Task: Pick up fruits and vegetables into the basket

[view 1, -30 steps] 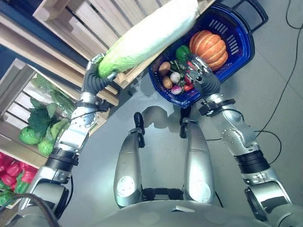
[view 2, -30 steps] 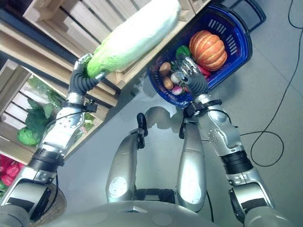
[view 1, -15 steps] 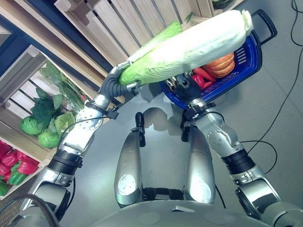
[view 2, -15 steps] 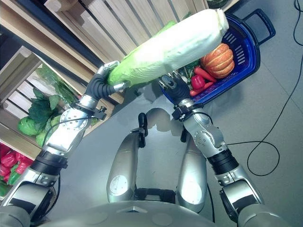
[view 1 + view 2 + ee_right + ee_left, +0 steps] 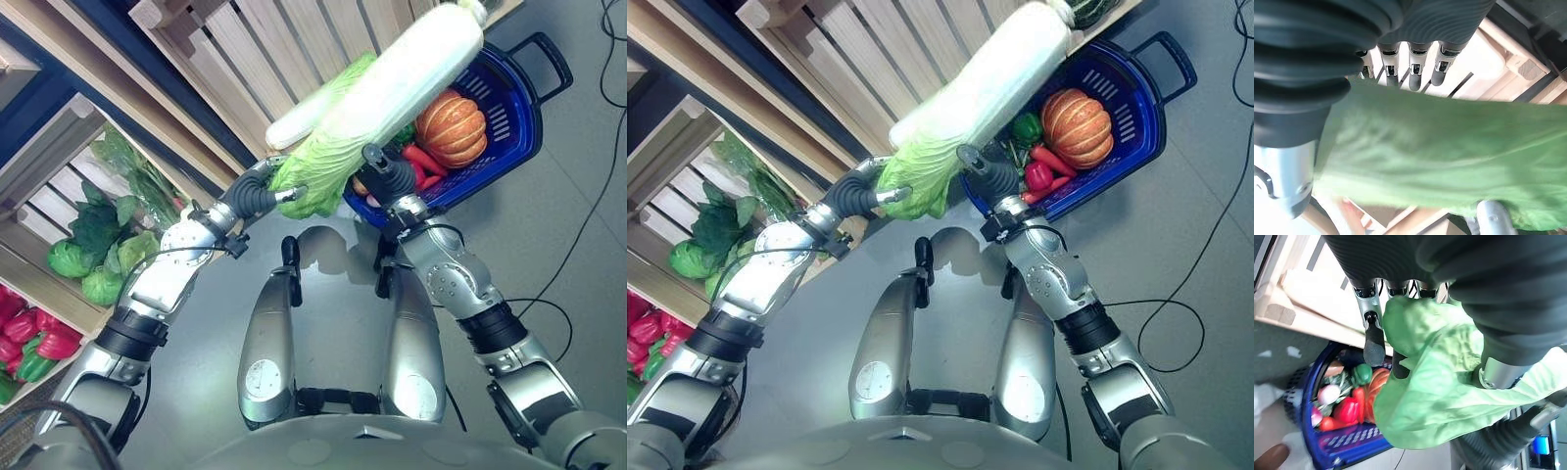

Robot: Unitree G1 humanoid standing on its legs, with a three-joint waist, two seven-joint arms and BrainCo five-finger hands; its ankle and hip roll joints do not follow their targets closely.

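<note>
Left robot hand (image 5: 257,196), clamped on the cabbage (image 5: 392,98), has swung it over the basket (image 5: 509,147), right robot hand (image 5: 390,178) open beneath.

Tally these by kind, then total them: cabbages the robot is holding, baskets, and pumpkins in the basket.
Napa cabbage, leafy end gripped in the left hand: 1
Blue basket: 1
Pumpkin, inside the basket: 1
Total: 3
</note>
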